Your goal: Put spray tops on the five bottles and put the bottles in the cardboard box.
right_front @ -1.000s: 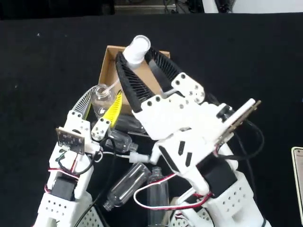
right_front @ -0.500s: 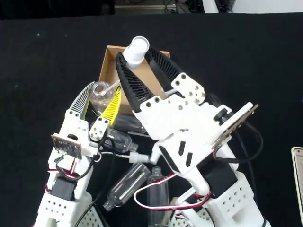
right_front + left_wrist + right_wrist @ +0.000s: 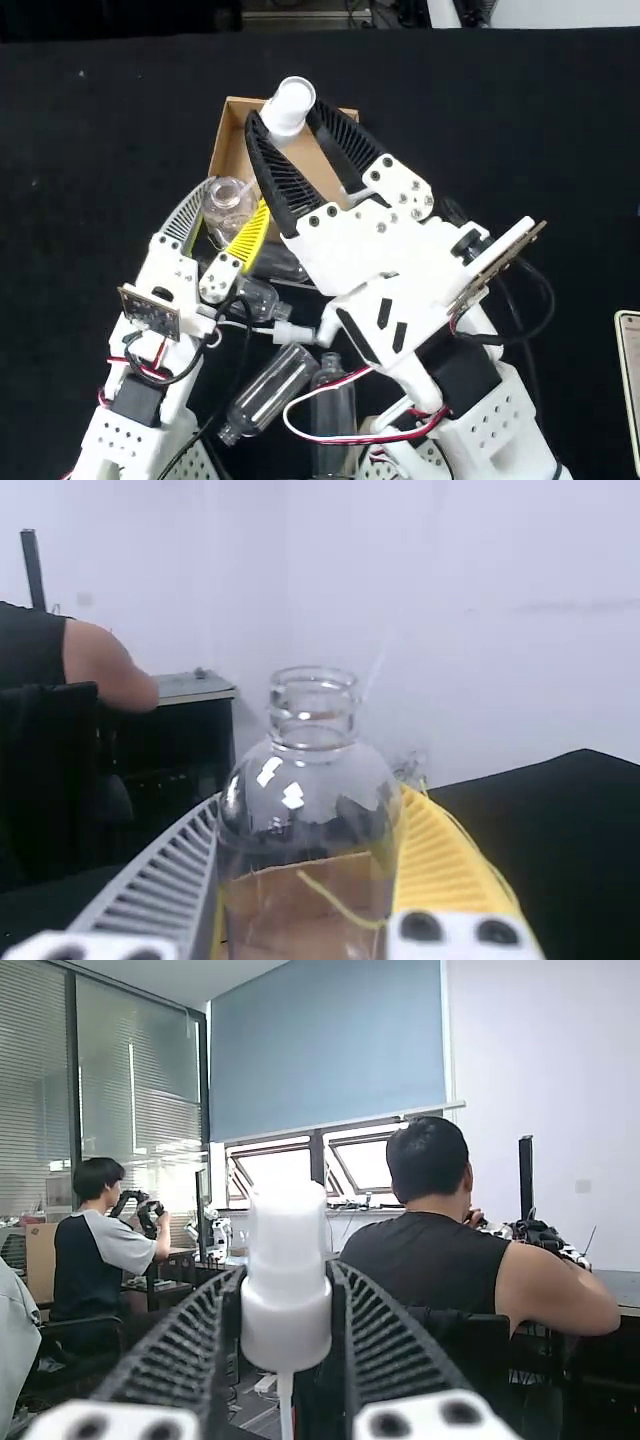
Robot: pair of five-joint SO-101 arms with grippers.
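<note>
Your left hand (image 3: 233,198) is clamped on a clear, round-shouldered bottle (image 3: 310,810), with the grey finger on one side and the yellow finger on the other. The bottle stands upright with its neck open and no top on it. From above it sits at the near-left corner of the brown cardboard box (image 3: 222,130), just beside the box's wall.

Your right hand (image 3: 286,118) is clamped on a white cylindrical spray top (image 3: 286,1300), its black ribbed fingers pressed against both sides. A thin tube hangs below the top. From above, the top sits over the far edge of the box.

More clear bottles (image 3: 265,385) lie on their sides on the black bench (image 3: 500,120), on the near side of the box between your two arms.
</note>
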